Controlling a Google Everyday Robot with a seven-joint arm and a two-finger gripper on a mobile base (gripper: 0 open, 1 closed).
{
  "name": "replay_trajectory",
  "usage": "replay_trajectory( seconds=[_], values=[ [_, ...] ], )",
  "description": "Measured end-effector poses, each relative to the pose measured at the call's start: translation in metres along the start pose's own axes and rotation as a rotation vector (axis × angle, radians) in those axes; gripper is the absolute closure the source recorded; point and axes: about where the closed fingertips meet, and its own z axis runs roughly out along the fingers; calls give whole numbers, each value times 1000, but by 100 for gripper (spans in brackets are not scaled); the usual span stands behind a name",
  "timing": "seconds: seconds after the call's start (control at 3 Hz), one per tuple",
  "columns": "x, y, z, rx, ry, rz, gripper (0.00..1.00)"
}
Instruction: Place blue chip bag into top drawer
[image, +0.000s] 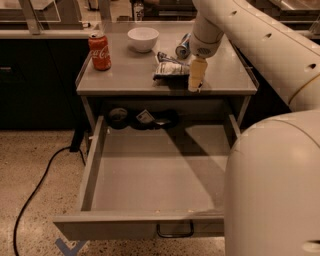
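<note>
A black cable (45, 175) crosses the speckled floor (50, 225) beside dark cabinets (35, 85).

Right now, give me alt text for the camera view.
The robot's gripper hangs beside the blue chip bag lying on a grey table; below, the top drawer stands open. A red can and white bowl sit farther back.

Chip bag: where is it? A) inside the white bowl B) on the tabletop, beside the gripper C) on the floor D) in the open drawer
B: the chip bag lies on the tabletop, with the gripper close beside it near the front edge; it is not in the drawer.
</note>
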Motion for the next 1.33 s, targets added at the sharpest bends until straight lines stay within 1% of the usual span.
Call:
replay_trajectory(
  seconds=[0.33, 0.67, 1.0, 1.33],
  values=[
    [-3, 9, 15, -37, 0, -19, 0],
    [-24, 30, 30, -105, -29, -116, 18],
    [-24, 30, 31, -106, -29, -129, 41],
    [-24, 30, 31, -106, -29, -129, 65]
  ],
)
